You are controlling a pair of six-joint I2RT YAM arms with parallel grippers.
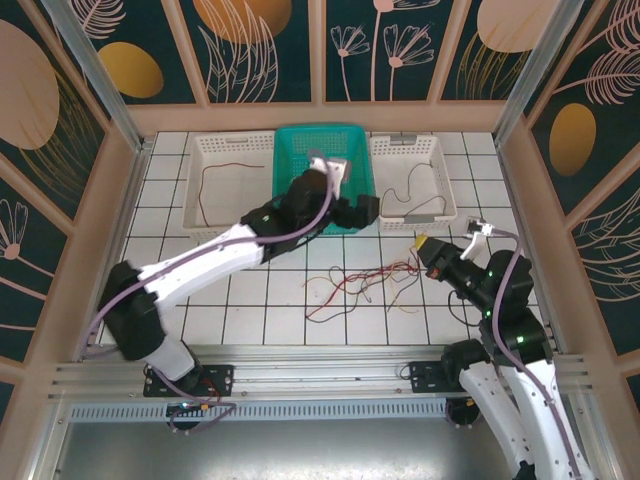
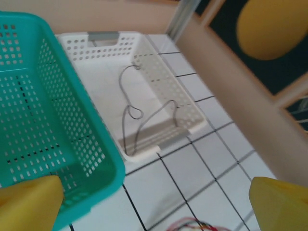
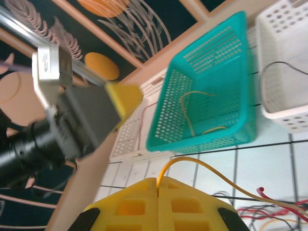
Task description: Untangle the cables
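Near the table's (image 1: pixel 262 312) right side, your right hand (image 3: pixel 158 185) is pinched tight on a yellow cable (image 3: pixel 211 171) running out of the tangle (image 1: pixel 365 285) mid-table. Your left hand (image 2: pixel 154 207) hangs spread by the teal basket's (image 2: pixel 72 120) corner. Next, I reckon: draw it free slowly, then basket it.

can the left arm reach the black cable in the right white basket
Probably yes: the left gripper hangs open just beside that white basket, its top is uncovered, and nothing lies over the black cable.

The left arm (image 1: pixel 210 262) and right arm (image 1: pixel 510 395) have white links, black joints, lilac cables (image 1: pixel 327 205) and yellow fingertips (image 2: pixel 29 202).
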